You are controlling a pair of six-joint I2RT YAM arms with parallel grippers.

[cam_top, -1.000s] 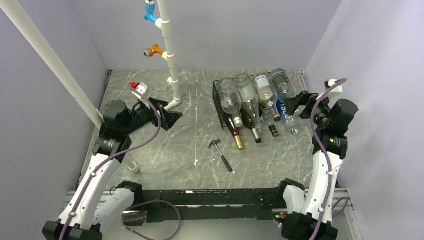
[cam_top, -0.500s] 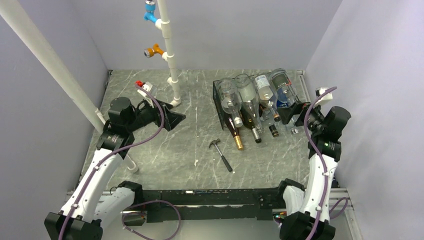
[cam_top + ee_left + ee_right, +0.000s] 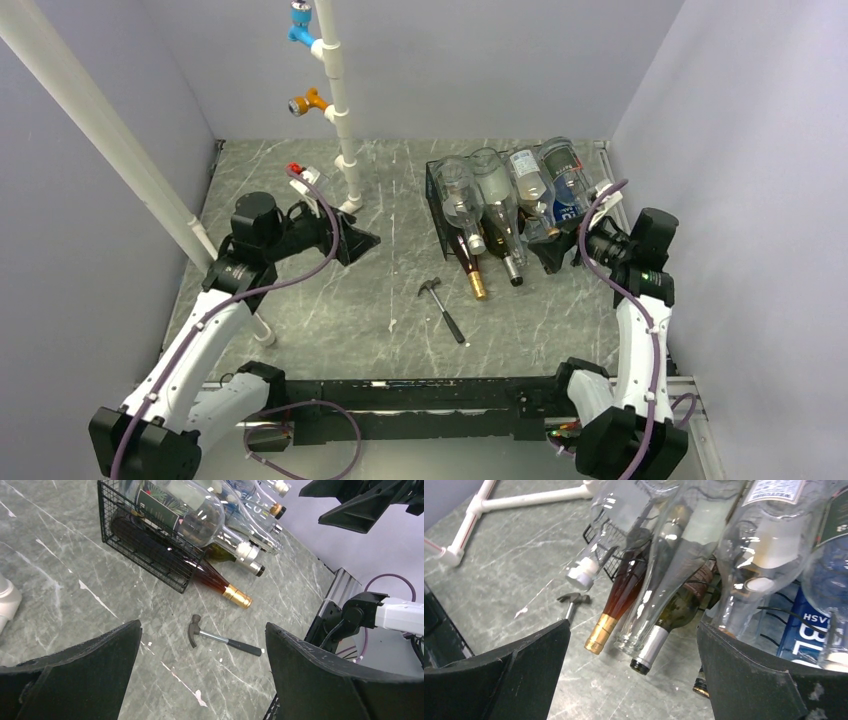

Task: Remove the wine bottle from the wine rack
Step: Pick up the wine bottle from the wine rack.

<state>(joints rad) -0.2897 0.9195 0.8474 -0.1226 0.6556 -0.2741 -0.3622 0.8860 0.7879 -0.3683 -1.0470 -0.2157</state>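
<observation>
Four clear glass bottles (image 3: 457, 195) lie side by side on the top tier of the black wire-mesh wine rack (image 3: 145, 545), which stands at the far right part of the grey marbled table (image 3: 330, 310). Below them, on the lower tier, you see the dark amber wine bottle with a gold foil cap (image 3: 470, 270); its neck sticks out from the front of the rack toward the arms. The right gripper (image 3: 550, 258) has its jaws spread wide with nothing between them, and it is just at the front right end of the rack, close to the bottle necks. In the right wrist view the amber bottle lies ahead and to the left of centre, apart from both fingers. The left gripper (image 3: 362, 243) is also wide and empty, well apart on the left of the rack. In front of the rack's left end, a small hammer with a black handle (image 3: 442, 308) lies on the table.
</observation>
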